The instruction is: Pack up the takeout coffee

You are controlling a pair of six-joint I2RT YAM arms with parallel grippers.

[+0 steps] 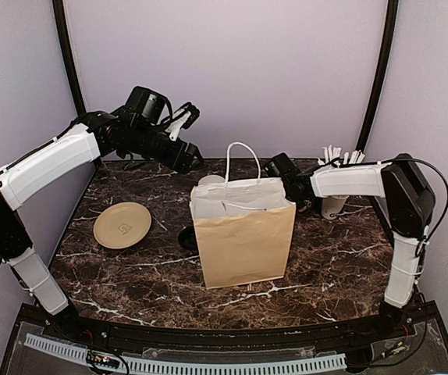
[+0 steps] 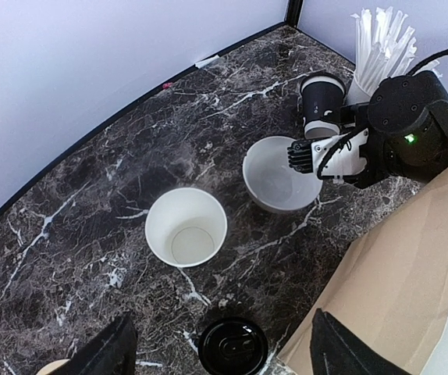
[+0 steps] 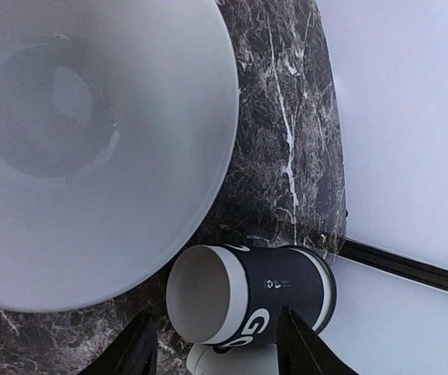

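A black coffee cup (image 3: 279, 297) with white lettering and a black lid on its far end sits just ahead of my right gripper (image 3: 216, 344). The fingers are open on either side of its near end. It also shows in the left wrist view (image 2: 321, 105), beside the straws. It is not standing upright. A second, lidless cup (image 2: 186, 226) shows its white inside and stands behind the paper bag (image 1: 243, 242). A loose black lid (image 2: 232, 346) lies on the table left of the bag. My left gripper (image 1: 181, 117) is open and empty, high over the back left.
A low white bowl (image 2: 279, 176) sits against the right gripper (image 1: 286, 181). A white cup of wrapped straws (image 2: 380, 47) stands at the back right. A beige plate (image 1: 122, 225) lies at the left. The open bag stands upright in the middle.
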